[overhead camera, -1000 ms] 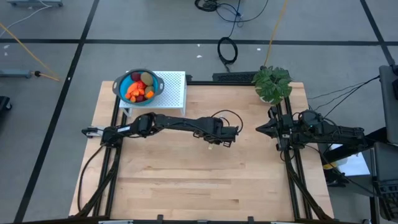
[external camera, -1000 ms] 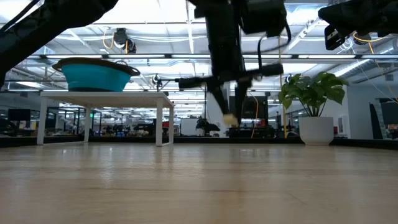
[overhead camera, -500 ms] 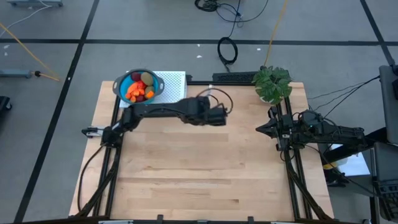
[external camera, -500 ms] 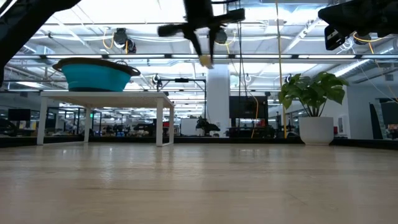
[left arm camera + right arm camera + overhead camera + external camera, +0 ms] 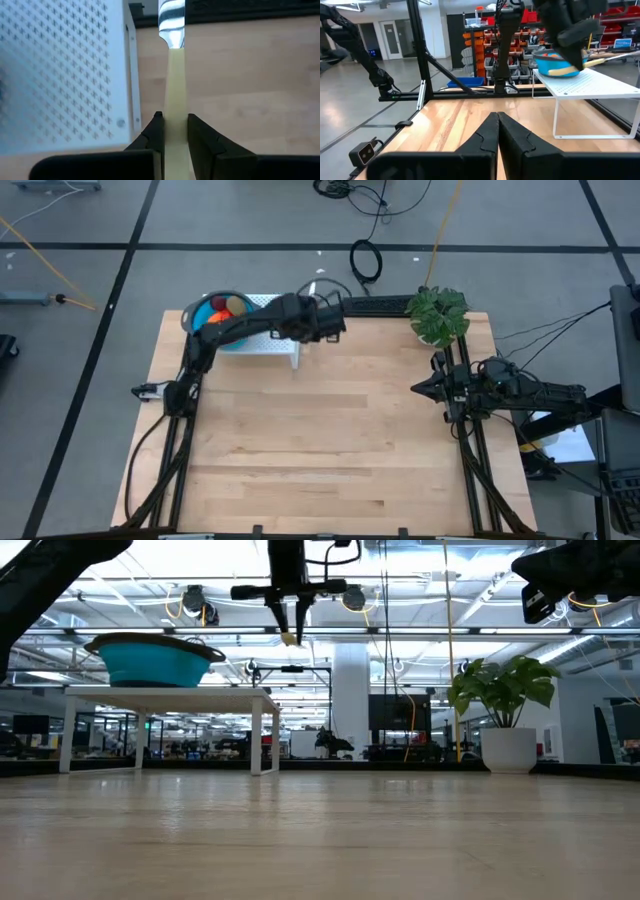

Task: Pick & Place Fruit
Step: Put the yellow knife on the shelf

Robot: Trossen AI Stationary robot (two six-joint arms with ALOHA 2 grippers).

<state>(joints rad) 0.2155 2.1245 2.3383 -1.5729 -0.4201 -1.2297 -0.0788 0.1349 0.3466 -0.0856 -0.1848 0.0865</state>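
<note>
Fruit [image 5: 225,311] in the blue bowl [image 5: 200,308], just beside the left tool [image 5: 322,320].
Red, orange and brown pieces heaped together; the left tool clamps a yellow-handled knife [image 5: 173,85]; the right tool [image 5: 420,388] is pressed closed.

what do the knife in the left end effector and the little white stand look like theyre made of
Knife: the pale yellow matte handle looks like plastic; the shiny, reflective blade could be metal or chromed plastic. The left end effector is clamped on the handle. White stand: probably painted sheet metal, given its regular perforations and thin edges.
</note>
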